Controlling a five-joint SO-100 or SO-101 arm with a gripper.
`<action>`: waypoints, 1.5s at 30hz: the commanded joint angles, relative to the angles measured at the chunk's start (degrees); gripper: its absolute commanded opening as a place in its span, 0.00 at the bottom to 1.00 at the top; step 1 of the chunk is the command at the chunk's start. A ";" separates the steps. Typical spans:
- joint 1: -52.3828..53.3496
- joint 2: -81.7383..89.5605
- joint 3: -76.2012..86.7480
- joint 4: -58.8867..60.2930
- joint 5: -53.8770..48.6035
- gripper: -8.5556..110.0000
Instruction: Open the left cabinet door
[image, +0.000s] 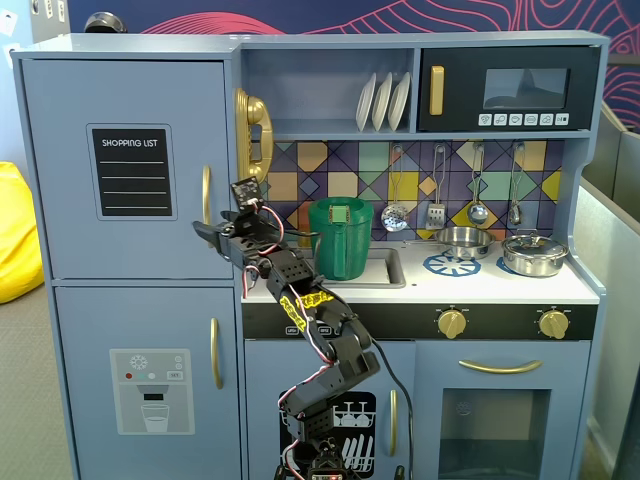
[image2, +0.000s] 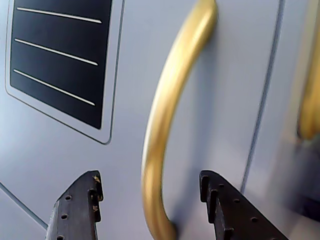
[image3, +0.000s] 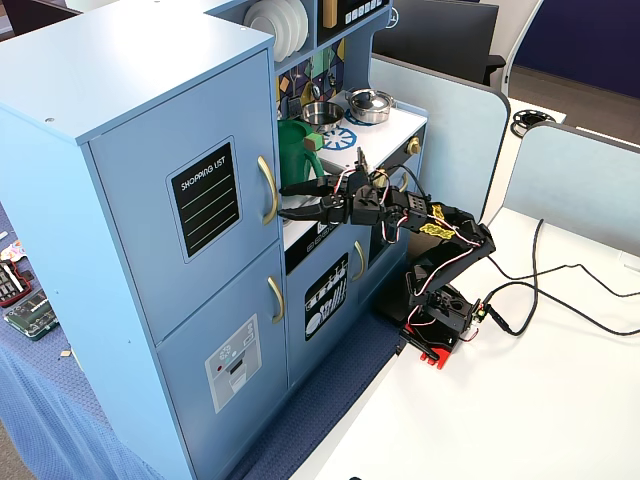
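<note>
An office-like lab: grey cubicle partitions (image3: 452, 120), white desk (image3: 520, 400), blue toy kitchen (image3: 120, 110), loose cables (image3: 560, 290).

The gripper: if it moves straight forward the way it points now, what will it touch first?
Probably the gold handle of the left cabinet door. In the wrist view the handle sits between the open gripper fingers; the door panel lies just behind. Exact depth is unclear.

The left cabinet door (image: 125, 170) is sitting shut at the upper left of a fixed view, a tall blue-grey panel standing upright and flush with its frame. A black "SHOPPING LIST" chalkboard panel (image: 132, 172) is filling its middle, and a curved vertical gold handle (image2: 167, 115) is running along its right edge.
</note>
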 joint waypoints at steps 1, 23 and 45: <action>-2.55 -2.81 -6.24 -2.11 -1.93 0.21; -16.52 13.27 6.59 0.00 -9.40 0.19; 8.00 20.92 12.57 12.04 0.26 0.22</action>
